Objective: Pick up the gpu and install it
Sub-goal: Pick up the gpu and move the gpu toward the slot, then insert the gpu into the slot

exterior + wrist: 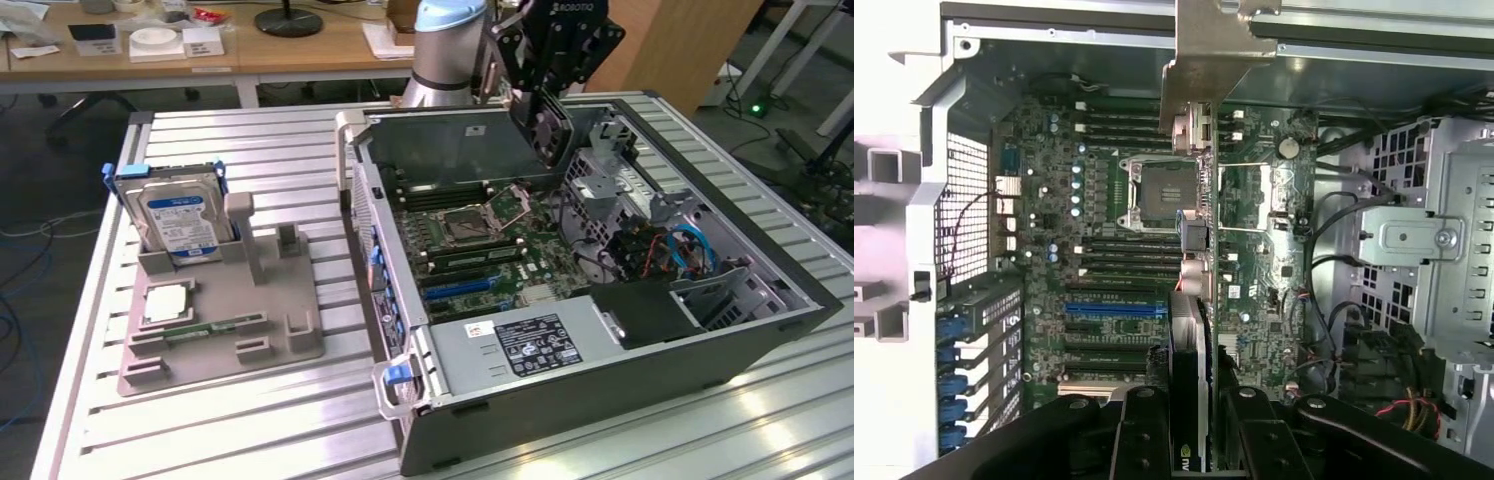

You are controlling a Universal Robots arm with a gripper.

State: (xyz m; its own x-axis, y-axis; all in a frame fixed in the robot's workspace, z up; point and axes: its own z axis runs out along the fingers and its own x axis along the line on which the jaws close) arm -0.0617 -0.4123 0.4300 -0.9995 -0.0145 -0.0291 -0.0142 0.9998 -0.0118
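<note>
My gripper [531, 92] hangs over the back of the open computer case [747, 330], shut on the gpu [545, 125]. The card is held on edge above the motherboard [494, 240], its black cooler and fan facing the exterior view's left. In the wrist view the gpu [1190, 300] runs edge-on between my two black fingers [1142, 430], with its silver bracket [1204, 60] at the far end. It hovers over the motherboard [1104, 200], close to the CPU socket [1159, 190] and apart from the blue expansion slot [1114, 310].
On the exterior view's left, a grey fixture [220, 320] holds a silver hard drive [180, 215], a RAM strip [200, 328] and a CPU [167, 300]. The power supply [534, 345] fills the case front. Drive cages and cables [674, 245] crowd the right side.
</note>
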